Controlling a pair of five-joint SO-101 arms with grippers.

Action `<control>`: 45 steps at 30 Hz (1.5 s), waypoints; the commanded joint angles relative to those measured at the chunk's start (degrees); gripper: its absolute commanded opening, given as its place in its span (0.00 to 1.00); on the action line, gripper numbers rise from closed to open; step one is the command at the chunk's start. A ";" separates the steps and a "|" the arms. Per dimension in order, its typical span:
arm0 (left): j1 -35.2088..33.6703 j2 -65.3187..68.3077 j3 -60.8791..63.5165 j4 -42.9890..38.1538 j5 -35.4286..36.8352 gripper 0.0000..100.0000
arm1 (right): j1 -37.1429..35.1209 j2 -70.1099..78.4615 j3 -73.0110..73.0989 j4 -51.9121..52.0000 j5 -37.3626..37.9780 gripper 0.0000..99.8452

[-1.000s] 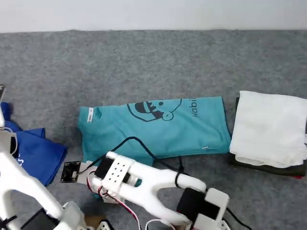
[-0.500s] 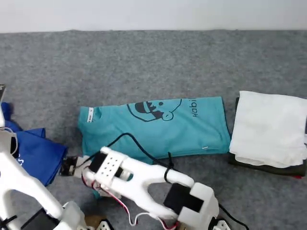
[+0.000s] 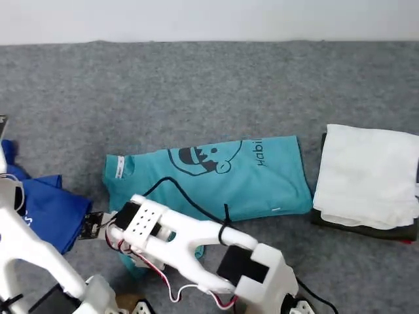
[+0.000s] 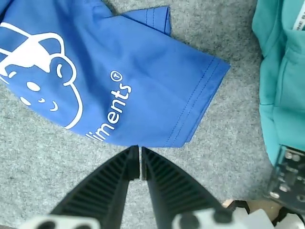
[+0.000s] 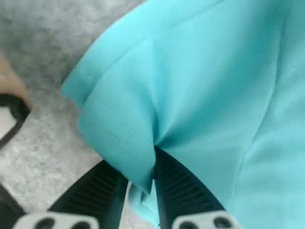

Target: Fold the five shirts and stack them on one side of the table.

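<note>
From above, a teal shirt (image 3: 216, 176) lies half folded in the middle of the grey, felt-like desk (image 3: 216, 85). A blue shirt (image 3: 46, 209) is crumpled at the left edge. At the right a folded white shirt (image 3: 370, 173) sits stacked on a dark shirt (image 3: 366, 230). The right arm (image 3: 190, 242) reaches over the teal shirt's near corner, and a plain white wall (image 3: 209, 19) runs behind.

In the left wrist view, the left end effector (image 4: 139, 152) is closed to a thin slit with nothing in it, hanging over bare desk just beside the blue shirt's sleeve hem.

In the right wrist view, the right end effector (image 5: 143, 169) is pinched on a doubled fold of the teal shirt near its hemmed edge.

The cloth looks light, limp and soft, so it will likely drape and bunch. The fuzzy desk probably drags it, so hems and corners seem the best places to grip
</note>
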 commanded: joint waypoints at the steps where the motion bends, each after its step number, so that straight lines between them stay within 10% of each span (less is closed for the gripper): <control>1: -0.26 -2.20 -0.04 -0.44 0.18 0.02 | 4.62 -6.73 -3.60 2.51 0.88 0.01; 18: 0.00 -2.11 -0.04 -0.53 0.18 0.02 | 20.26 2.24 -23.82 -0.84 16.70 0.02; 32: 0.00 -2.11 0.04 -0.44 0.18 0.02 | 25.80 13.85 -38.51 2.95 16.70 0.21; 45: -0.09 -2.55 0.04 -0.44 0.26 0.02 | 32.92 10.86 -45.63 25.27 8.62 0.01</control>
